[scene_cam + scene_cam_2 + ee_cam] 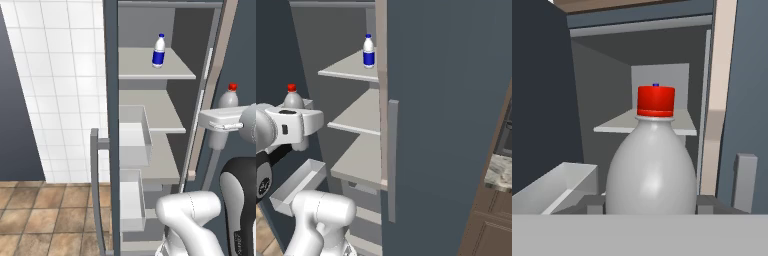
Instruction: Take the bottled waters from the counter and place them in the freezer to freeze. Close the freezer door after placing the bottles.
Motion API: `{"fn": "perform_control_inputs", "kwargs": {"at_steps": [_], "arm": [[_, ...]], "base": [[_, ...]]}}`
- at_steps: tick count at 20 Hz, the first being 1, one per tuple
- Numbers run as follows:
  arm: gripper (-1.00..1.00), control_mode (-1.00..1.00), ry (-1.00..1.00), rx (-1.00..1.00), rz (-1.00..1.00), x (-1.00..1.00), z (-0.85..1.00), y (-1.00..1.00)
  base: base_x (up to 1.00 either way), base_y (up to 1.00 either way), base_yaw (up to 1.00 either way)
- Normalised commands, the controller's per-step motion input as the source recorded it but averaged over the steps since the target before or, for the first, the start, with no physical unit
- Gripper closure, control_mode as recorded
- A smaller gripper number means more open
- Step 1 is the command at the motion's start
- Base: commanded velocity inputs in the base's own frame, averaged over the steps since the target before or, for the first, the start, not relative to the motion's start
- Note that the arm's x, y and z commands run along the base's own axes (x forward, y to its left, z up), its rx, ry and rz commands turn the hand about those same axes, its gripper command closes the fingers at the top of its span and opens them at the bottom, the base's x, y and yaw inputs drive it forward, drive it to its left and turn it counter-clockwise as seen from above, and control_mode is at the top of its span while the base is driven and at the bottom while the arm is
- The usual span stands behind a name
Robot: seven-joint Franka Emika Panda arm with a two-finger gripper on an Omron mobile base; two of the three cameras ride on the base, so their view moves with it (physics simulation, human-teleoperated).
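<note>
Both base views look from behind the end effector (220,131) into the freezer (150,120); hand view looks close along it.

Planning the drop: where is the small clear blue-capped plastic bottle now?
The blue-capped bottle stands upright on the top pale grey shelf inside the open freezer, above the bins.

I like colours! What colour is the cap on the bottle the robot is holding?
Red. The cap shows best in the hand view, atop the held bottle.
</note>
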Motion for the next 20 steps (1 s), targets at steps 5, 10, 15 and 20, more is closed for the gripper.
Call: {"fn": "perform_control_inputs", "kwargs": {"at_steps": [5,10,15,20], "arm": [[1.0,1.0,0.0,0.0,0.0,0.0,0.0,0.0],[1.0,1.0,0.0,0.0,0.0,0.0,0.0,0.0],[1.0,1.0,0.0,0.0,0.0,0.0,0.0,0.0],[1.0,1.0,0.0,0.0,0.0,0.0,0.0,0.0]], "base": [[0.36,0.0,0.0],[0.48,0.0,0.0],[0.46,0.0,0.0],[0.26,0.0,0.0]]}}
